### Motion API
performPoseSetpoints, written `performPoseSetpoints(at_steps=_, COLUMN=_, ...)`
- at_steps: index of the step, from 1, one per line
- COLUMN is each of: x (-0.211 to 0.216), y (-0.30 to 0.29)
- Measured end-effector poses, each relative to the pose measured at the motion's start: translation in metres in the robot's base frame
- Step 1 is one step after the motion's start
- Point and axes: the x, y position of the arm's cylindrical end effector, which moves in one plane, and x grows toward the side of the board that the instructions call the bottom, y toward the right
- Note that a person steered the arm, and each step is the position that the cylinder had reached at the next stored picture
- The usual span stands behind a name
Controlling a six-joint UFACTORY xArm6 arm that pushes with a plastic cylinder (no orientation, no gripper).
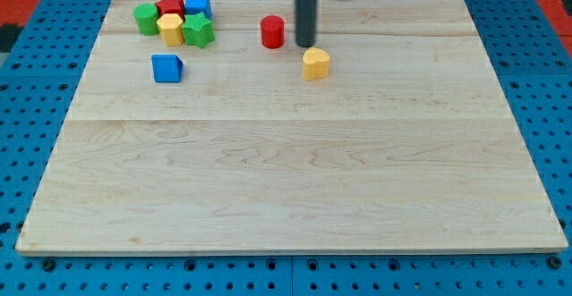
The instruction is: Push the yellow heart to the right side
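Observation:
The yellow heart (315, 64) lies on the wooden board (295, 171) near the view's top, a little right of centre. My tip (306, 44) stands just above and slightly left of the heart, very close to it. The red cylinder (273, 32) is just left of the tip.
A cluster at the view's top left holds a green cylinder (146, 18), a red block (171, 8), a blue block (197, 4), a yellow hexagon block (171, 29) and a green star-like block (197, 30). A blue block (166, 68) sits alone below them.

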Motion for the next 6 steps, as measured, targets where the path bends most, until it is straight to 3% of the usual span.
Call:
performPoseSetpoints(at_steps=1, x=0.008, y=0.027)
performPoseSetpoints(at_steps=4, x=0.05, y=-0.034)
performPoseSetpoints(at_steps=5, x=0.074, y=0.036)
performPoseSetpoints(at_steps=6, x=0.112, y=0.052)
